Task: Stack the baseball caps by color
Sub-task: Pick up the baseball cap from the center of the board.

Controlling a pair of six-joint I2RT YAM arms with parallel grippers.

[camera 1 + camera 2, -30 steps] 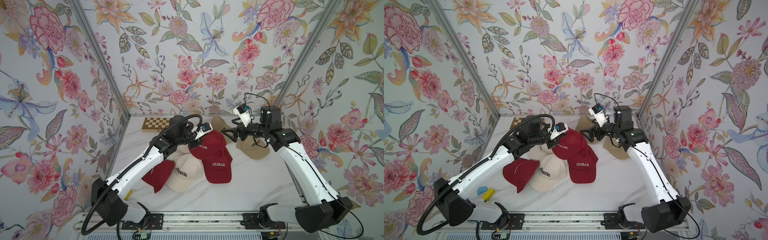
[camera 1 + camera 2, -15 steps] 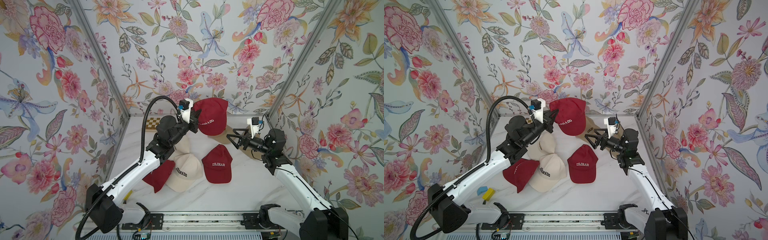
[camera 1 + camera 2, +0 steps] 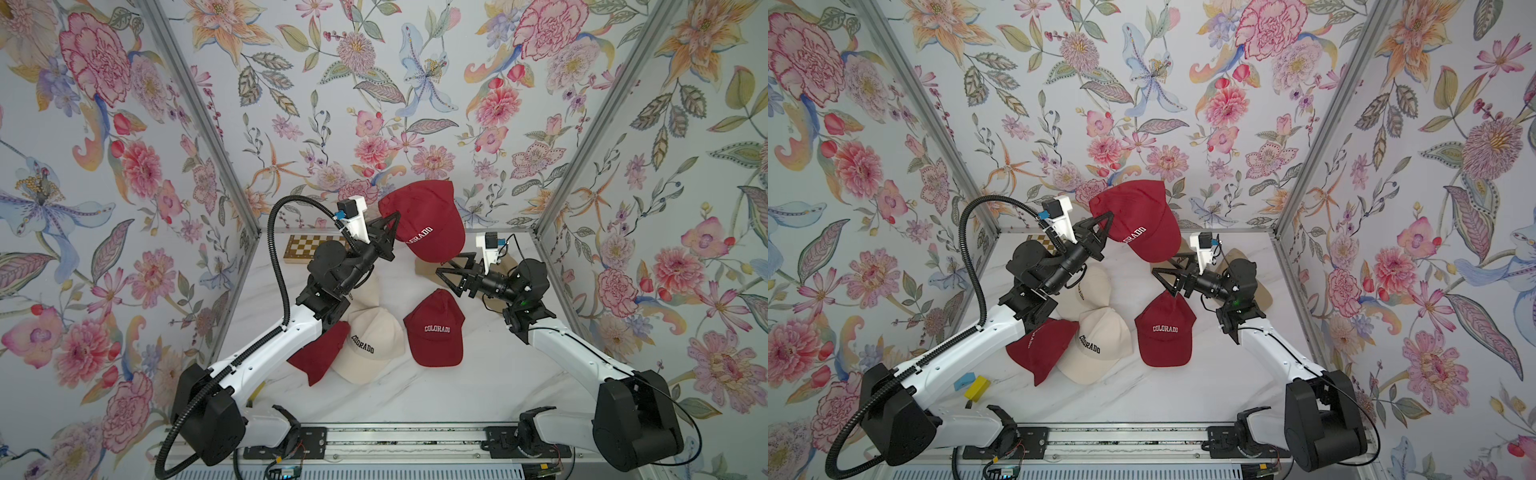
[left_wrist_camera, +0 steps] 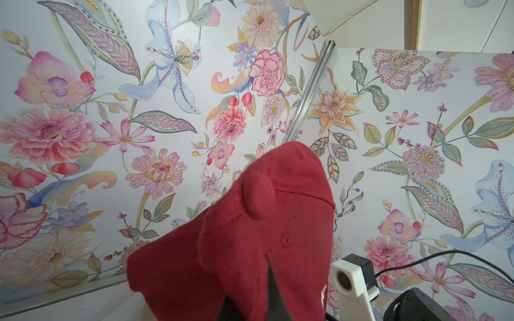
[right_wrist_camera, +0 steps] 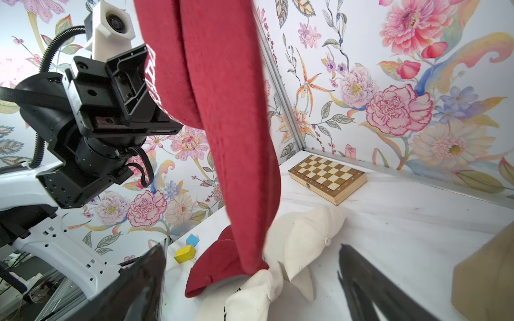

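Brown-and-cream checkered wooden chessboard lies flat. Small yellow block and small blue block sit together, well apart from it.

Stereo pair overhead; both wrists near red cap.

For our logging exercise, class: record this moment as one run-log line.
left gripper: shut on raised dark red cap | right gripper: open, empty | table: second dark red cap, cream cap, third dark red cap, unstacked

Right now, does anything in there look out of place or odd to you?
Yes. A chessboard sits in the back corner and a yellow block and blue block lie near the left arm's base, none of them caps. One dark red cap dangles in mid-air from the left gripper.
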